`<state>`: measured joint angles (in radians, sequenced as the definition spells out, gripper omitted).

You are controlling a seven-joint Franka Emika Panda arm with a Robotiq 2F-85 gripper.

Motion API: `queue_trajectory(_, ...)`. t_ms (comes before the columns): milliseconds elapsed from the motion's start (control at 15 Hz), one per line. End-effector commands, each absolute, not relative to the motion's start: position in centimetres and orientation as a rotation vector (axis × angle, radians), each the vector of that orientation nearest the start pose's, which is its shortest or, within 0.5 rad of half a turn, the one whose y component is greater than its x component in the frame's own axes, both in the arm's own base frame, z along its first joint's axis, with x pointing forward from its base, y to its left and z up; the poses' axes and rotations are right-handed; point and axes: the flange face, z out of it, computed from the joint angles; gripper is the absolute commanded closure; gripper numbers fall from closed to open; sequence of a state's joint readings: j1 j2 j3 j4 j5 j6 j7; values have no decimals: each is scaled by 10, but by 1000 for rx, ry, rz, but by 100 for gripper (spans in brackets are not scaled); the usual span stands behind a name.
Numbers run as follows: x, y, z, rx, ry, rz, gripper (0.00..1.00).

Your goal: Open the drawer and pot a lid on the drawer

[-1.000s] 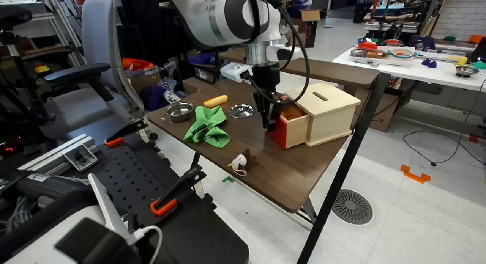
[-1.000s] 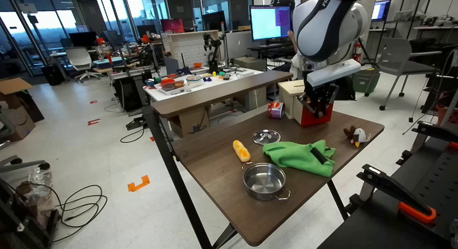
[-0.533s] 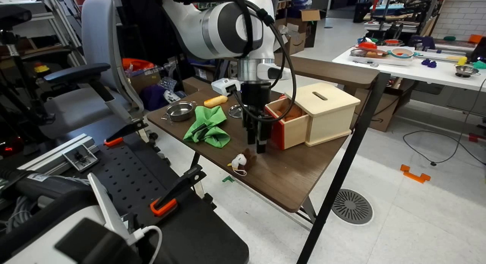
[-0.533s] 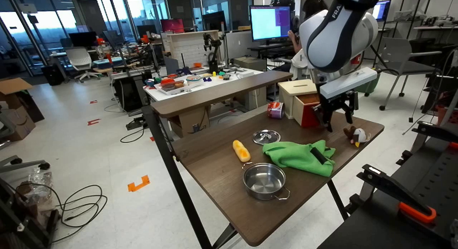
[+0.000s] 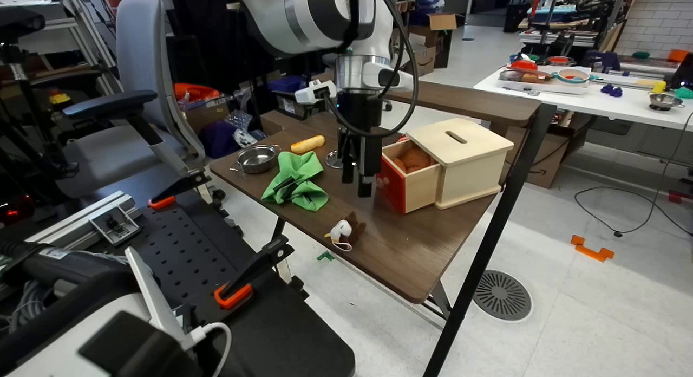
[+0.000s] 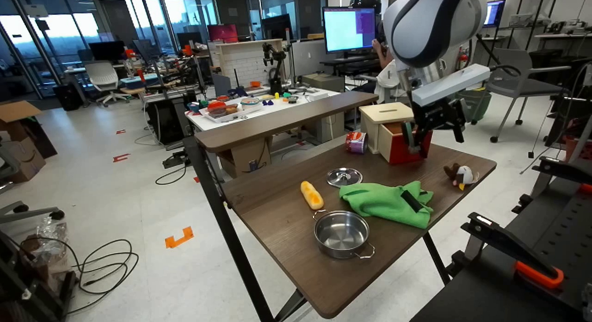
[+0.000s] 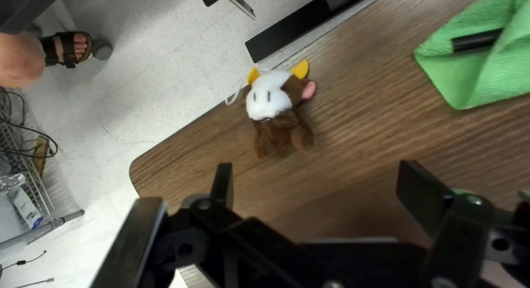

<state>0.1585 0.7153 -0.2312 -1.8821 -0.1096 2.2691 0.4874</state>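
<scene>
The drawer (image 5: 394, 188), red-fronted, is pulled partway out of its pale wooden box (image 5: 471, 166); something brown-orange (image 5: 416, 159) lies inside it. In an exterior view, my gripper (image 6: 440, 148) hangs in the air in front of that red face, partly covering it. Its jaws stand wide apart, and only tabletop shows between the fingertips in the wrist view. A shiny round metal lid (image 6: 344, 177) rests flat on the table; the arm covers part of it in an exterior view. Closer to the table's end is a metal pot (image 6: 341, 234) with two handles.
A green cloth (image 6: 391, 204) and a yellow bread-like piece (image 6: 312, 195) lie around the lid. Beside the box is a red and purple can (image 6: 356, 142). A plush toy (image 7: 275, 110) sits by the table edge. A raised brown shelf (image 6: 286, 120) runs along one side.
A second ago my gripper was at the drawer's front with its jaws close together. It has backed off, opened wide, dipped low and risen again. The drawer stays pulled out.
</scene>
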Motion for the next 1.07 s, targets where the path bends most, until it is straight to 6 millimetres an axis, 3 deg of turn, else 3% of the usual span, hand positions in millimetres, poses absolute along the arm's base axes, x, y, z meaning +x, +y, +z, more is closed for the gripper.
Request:
queue_trajectory(0,601,-16,151,-3250,710,314,0)
queue_trajectory(200,619,14,167,-3226,659,125,0)
queue_trajectory(267,615,3,156,-3250,667,214,0)
queue_trajectory(467,620,15,162,-3239,644,151,0)
queue_trajectory(1000,624,11,161,-3255,679,81,0)
